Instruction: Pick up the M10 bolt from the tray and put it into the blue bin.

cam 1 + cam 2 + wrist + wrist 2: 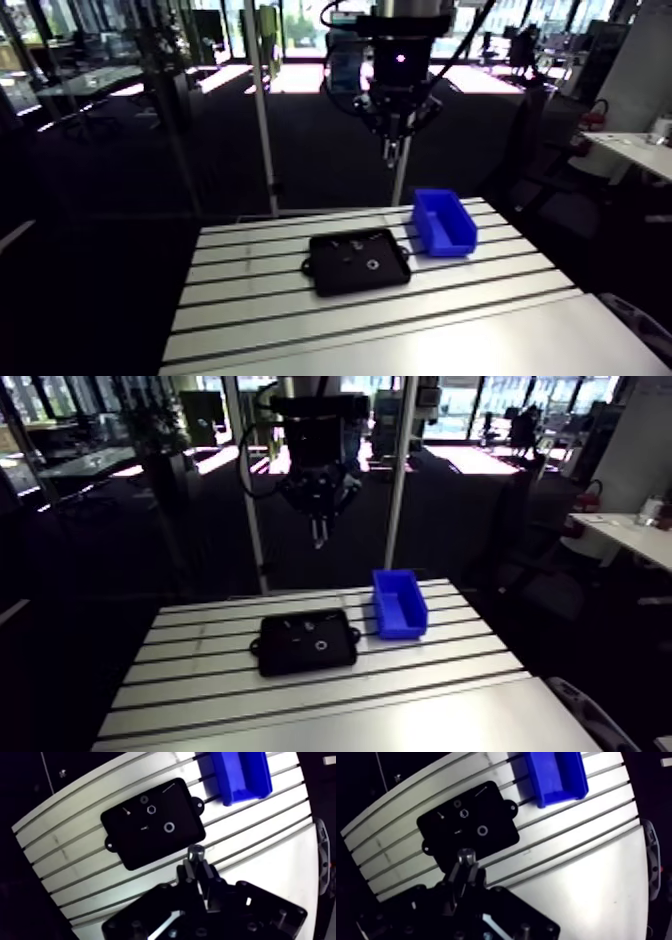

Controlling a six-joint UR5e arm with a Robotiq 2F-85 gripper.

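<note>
The arm hangs in the upper centre of the arm view, wrist pointing straight down, end effector (195, 861) well above the counter (300, 330). Its fingers are pinched narrow on the M10 bolt (195, 853), whose shank is hidden. The black tray (345, 280) sits mid-frame, the blue bin (440, 242) just right of it. The tray's small parts (169, 827) are too tiny to name

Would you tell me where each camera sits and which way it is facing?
Arm view: on the upper link, looking forward and down over the table, black tray and blue bin; wrist and gripper hang from above.
Wrist view: on the wrist, looking down past the gripper, shut on a bolt.
Both show tray, bin, table.
</note>
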